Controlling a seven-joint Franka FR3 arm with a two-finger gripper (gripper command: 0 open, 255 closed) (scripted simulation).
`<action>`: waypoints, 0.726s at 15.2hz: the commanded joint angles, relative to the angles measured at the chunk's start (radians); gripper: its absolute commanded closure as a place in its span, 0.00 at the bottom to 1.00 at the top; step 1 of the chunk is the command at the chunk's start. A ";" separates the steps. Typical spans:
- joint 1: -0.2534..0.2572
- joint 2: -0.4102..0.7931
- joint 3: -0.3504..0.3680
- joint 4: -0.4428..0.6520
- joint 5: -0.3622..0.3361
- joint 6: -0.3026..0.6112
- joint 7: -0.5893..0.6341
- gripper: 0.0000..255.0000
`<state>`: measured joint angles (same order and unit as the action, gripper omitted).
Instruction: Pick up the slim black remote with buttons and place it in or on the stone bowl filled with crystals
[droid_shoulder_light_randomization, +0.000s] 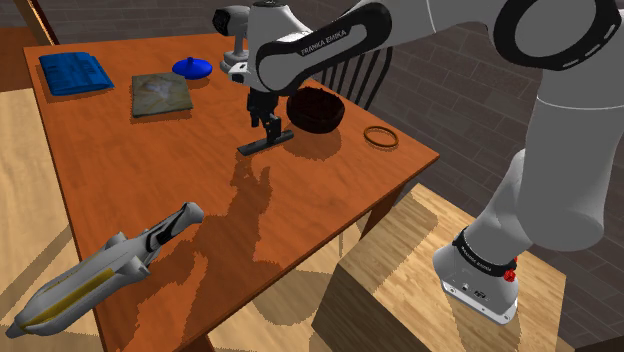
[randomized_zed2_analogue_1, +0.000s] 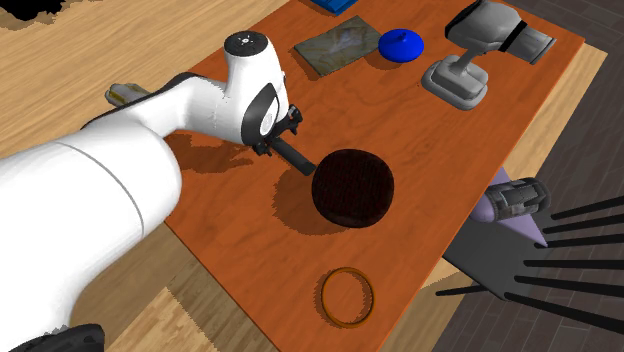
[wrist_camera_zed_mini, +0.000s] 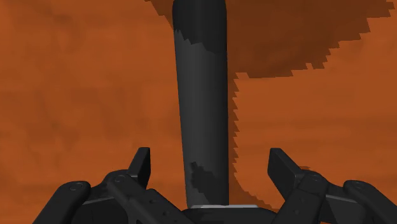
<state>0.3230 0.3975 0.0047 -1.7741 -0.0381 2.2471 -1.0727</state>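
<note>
The remote (wrist_camera_zed_mini: 202, 95) is rendered plain black, the bowl (randomized_zed2_analogue_1: 352, 187) blackish brown, the table (droid_shoulder_light_randomization: 330, 190) faintly mottled reddish-orange.

The remote (wrist_camera_zed_mini: 202, 95) runs off the wrist view's edge, its near end hidden under the gripper (wrist_camera_zed_mini: 211, 164); its buttons cannot be made out. In the second exterior view the arm (randomized_zed2_analogue_1: 150, 150) covers one end of it. What lies inside the dark bowl (randomized_zed2_analogue_1: 352, 187) cannot be told. The blue pad (randomized_zed2_analogue_1: 335, 5) at the top is cut by that view's edge.
</note>
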 joint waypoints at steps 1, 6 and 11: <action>0.000 0.017 0.000 -0.002 -0.001 0.019 -0.002 0.00; 0.000 0.046 0.000 -0.008 -0.002 0.055 -0.002 0.00; 0.000 0.046 0.000 -0.008 -0.002 0.055 -0.002 0.00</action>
<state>0.3226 0.4432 0.0043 -1.7823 -0.0403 2.3019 -1.0745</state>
